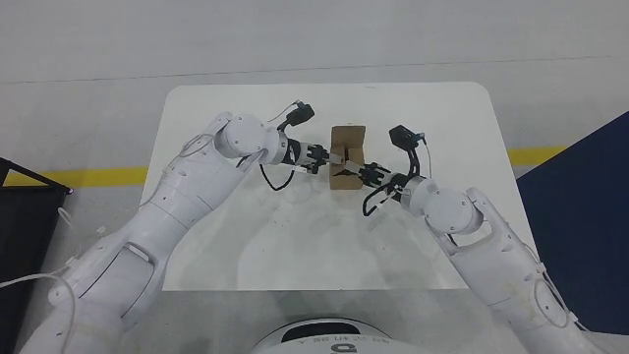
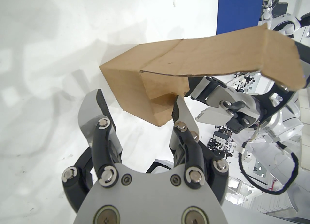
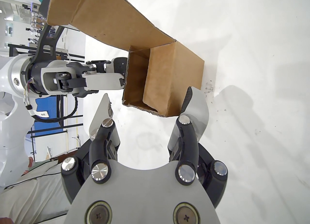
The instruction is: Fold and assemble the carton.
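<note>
Your carton (image 1: 346,157) stands mid-counter (image 1: 295,246), partly formed, with one long flap raised. The left tool (image 2: 140,113) and right tool (image 3: 147,106) flank it on opposite sides. Both are released, with fingers spread around carton edges.

A white table (image 1: 246,246) with rounded corners fills the middle of the top view, its far edge running across the upper third of the frame. A brown cardboard carton (image 1: 346,157) sits on it slightly above centre, partly erected, with its open end showing the corrugated rim and one long flap raised. In the right wrist view the carton (image 3: 174,70) meets the surface along its edge at centre right, with small dark scuff marks (image 3: 208,87) just beside that corner. Whether its other end rests on the table cannot be told.
</note>
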`<state>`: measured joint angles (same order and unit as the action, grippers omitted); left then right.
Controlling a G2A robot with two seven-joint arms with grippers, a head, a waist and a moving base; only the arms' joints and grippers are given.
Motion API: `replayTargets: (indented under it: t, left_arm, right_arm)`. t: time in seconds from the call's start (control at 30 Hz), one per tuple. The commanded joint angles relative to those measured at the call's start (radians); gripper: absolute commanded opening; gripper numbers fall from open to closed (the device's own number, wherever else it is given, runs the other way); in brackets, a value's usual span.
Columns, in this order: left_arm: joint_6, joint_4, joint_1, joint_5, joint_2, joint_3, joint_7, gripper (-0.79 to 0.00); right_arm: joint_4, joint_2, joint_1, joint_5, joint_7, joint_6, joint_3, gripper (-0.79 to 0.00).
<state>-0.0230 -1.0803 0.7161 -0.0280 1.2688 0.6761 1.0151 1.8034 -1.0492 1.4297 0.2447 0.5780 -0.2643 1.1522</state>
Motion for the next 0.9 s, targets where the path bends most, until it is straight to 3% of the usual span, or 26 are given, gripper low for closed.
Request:
replayTargets:
  t: [0.0, 0.17, 0.33, 0.43, 0.7, 0.77, 0.8, 0.83, 0.87]
  left_arm:
    - [-0.005, 0.003, -0.003, 0.004, 0.003, -0.003, 0.002, -0.148]
    - [-0.025, 0.014, -0.019, 0.019, 0.016, -0.021, 0.013, -0.394]
    - [-0.046, 0.018, -0.052, 0.044, 0.035, -0.052, 0.034, -0.493]
    - [-0.059, 0.024, -0.073, 0.062, 0.046, -0.067, 0.048, -0.773]
    - [-0.096, 0.012, -0.111, 0.094, 0.056, -0.07, 0.085, -0.785]
    - [-0.099, 0.003, -0.113, 0.097, 0.054, -0.062, 0.088, -0.48]
    - [-0.101, -0.001, -0.112, 0.099, 0.052, -0.056, 0.088, -0.139]
    - [-0.102, -0.005, -0.11, 0.1, 0.05, -0.049, 0.088, 0.0]
    - [-0.103, -0.009, -0.107, 0.101, 0.047, -0.04, 0.087, 0.0]
  right_arm:
    - [-0.002, 0.001, 0.004, -0.011, 0.006, 0.008, 0.012, -0.277]
    - [-0.006, 0.003, 0.016, -0.028, 0.022, 0.032, 0.03, -0.302]
    - [-0.005, 0.003, 0.029, -0.033, 0.024, 0.043, 0.037, -0.292]
    - [-0.002, 0.005, 0.037, -0.025, 0.015, 0.048, 0.056, -0.262]
    - [0.051, 0.017, 0.087, -0.035, 0.004, 0.074, 0.158, -0.219]
    - [0.061, 0.018, 0.096, -0.037, 0.001, 0.08, 0.168, -0.2]
    - [0.065, 0.018, 0.099, -0.034, 0.0, 0.084, 0.17, -0.179]
    - [0.068, 0.019, 0.101, -0.031, 0.0, 0.088, 0.169, -0.16]
    - [0.068, 0.018, 0.102, -0.026, -0.001, 0.09, 0.168, -0.145]
